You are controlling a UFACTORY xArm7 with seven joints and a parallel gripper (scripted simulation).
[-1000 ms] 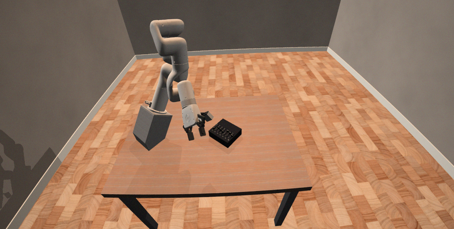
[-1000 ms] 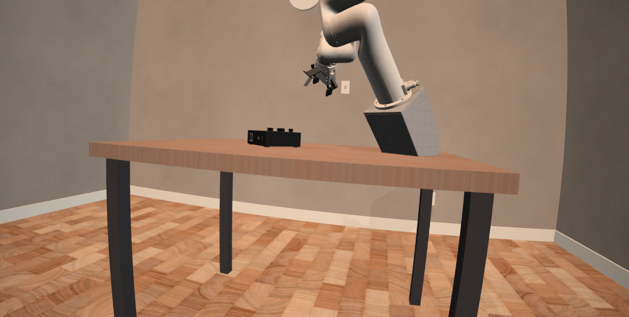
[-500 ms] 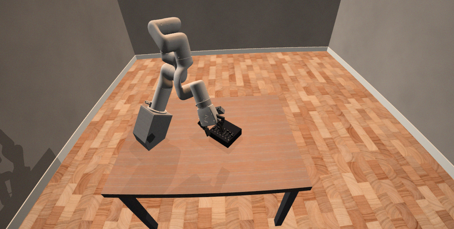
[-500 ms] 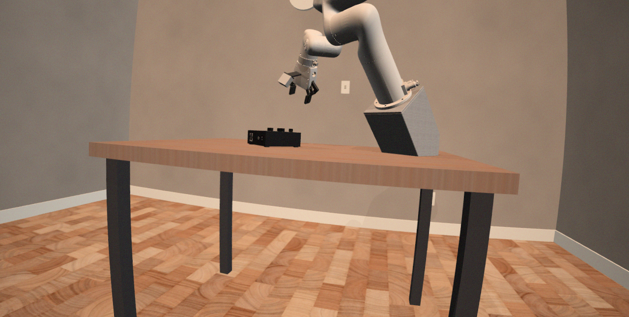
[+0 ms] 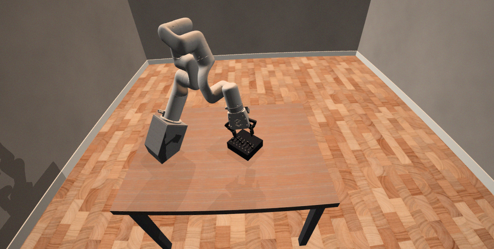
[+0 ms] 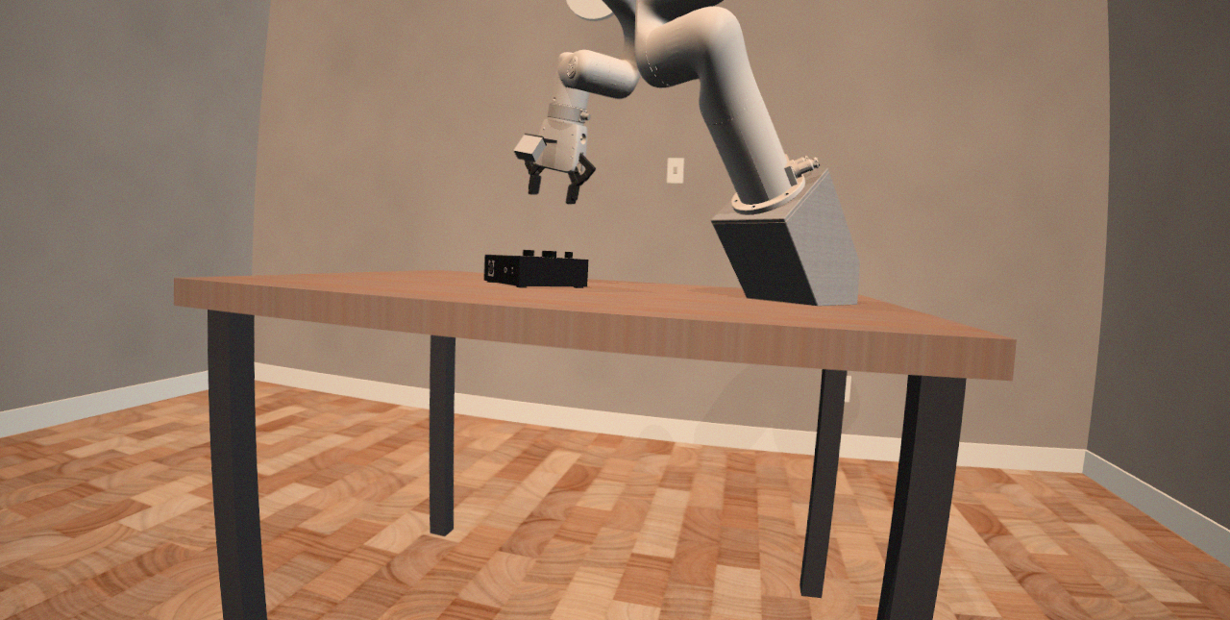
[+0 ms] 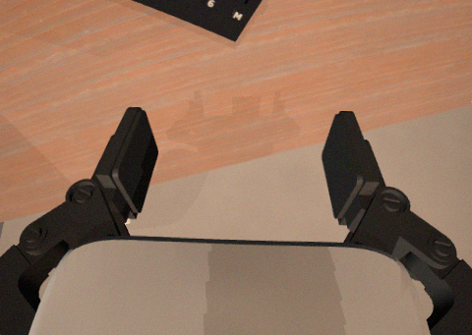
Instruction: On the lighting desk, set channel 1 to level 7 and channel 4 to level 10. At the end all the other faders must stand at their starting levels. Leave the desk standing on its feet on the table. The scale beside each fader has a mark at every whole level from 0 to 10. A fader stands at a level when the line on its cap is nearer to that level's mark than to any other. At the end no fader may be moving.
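Observation:
The lighting desk is a small black box standing flat near the middle of the table. My gripper hangs well above the desk, fingers pointing down, open and empty. It shows in the exterior view and the wrist view.
The arm's grey base block stands on the table's left side, tilted. The table edge crosses the wrist view just beyond the fingers.

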